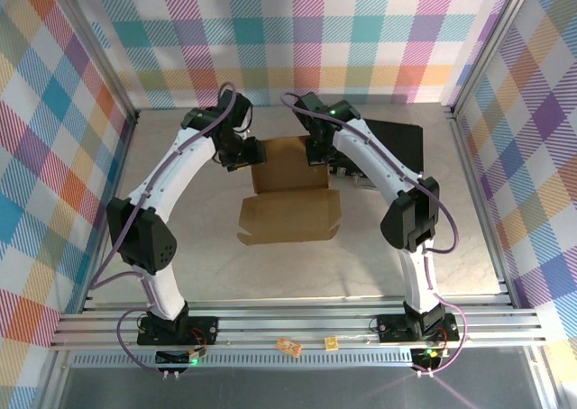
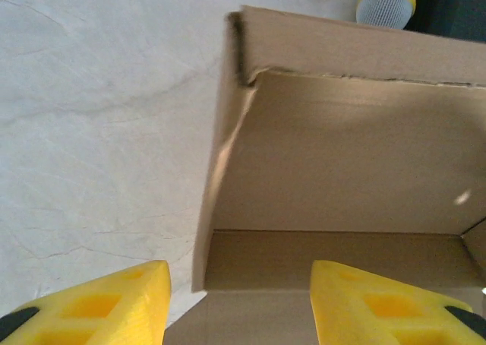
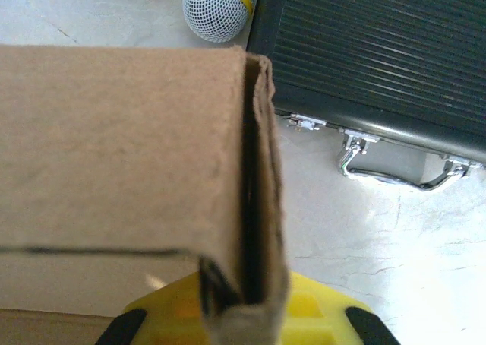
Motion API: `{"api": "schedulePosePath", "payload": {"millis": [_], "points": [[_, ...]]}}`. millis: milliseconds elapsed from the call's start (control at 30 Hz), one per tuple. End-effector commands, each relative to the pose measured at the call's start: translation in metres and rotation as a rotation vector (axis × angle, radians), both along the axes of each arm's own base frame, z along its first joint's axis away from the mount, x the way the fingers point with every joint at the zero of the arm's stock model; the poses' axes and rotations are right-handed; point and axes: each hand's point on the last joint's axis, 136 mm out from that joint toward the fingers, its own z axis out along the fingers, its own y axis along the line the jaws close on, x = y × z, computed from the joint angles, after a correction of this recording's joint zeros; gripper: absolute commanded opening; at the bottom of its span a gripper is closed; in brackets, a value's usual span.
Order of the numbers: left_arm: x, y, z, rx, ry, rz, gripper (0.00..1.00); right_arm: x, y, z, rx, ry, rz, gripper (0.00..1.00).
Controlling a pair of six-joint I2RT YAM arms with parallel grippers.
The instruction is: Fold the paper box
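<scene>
My right gripper [image 3: 241,314] is clamped on the paper box [image 1: 288,188]. The box's right side wall, folded double, stands up out of the jaws and runs straight ahead of it. My left gripper [image 2: 239,288] hangs with its yellow fingers [image 2: 114,307] spread, gripping nothing. The left side wall rises just ahead of it, a little left of its midline, with the box floor opening ahead and to the right. From overhead, the lid panel lies flat on the table [image 2: 91,132] behind both grippers.

I judge the step in hand to be the left wall, which needs forming and seating like the right one. It looks bowed and creased towards its far corner, so I would not grab it there. I'd shift the left gripper slightly left until the wall's top edge sits centred between the fingers, then close squarely across it so it folds along its score rather than buckling.

The right grip should serve as the anchor, otherwise the light box will probably skid sideways. The black case [image 3: 380,49] lies just right of the right gripper and a microphone [image 3: 218,7] lies ahead, so I'd push inward, not outward.
</scene>
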Motion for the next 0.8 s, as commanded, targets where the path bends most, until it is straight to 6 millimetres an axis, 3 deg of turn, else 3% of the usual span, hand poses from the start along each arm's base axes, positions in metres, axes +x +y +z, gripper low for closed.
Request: {"api": "schedulePosePath", "payload": {"millis": [0,200,267,400,500,767], "points": [[-0.013,0.027,0.047,-0.023,-0.083,0.162,0.50,-0.004,-0.013,0.000,0.068,0.034,-0.102,0.00],[-0.045,0.061,0.062,-0.036,-0.093,0.396,0.46,-0.008,-0.013,-0.004,0.160,0.065,-0.232,0.00],[-0.050,0.061,0.065,-0.062,-0.101,0.401,0.46,-0.008,-0.010,-0.005,0.181,0.069,-0.245,0.00],[-0.036,0.024,0.060,-0.140,-0.132,0.148,0.55,-0.006,-0.005,-0.007,0.200,0.076,-0.233,0.00],[-0.025,0.027,0.039,0.004,-0.088,0.034,0.57,-0.007,-0.003,-0.008,0.197,0.086,-0.210,0.00],[0.023,0.013,0.022,0.136,-0.144,-0.192,0.60,-0.010,-0.004,-0.009,0.178,0.087,-0.149,0.00]]}}
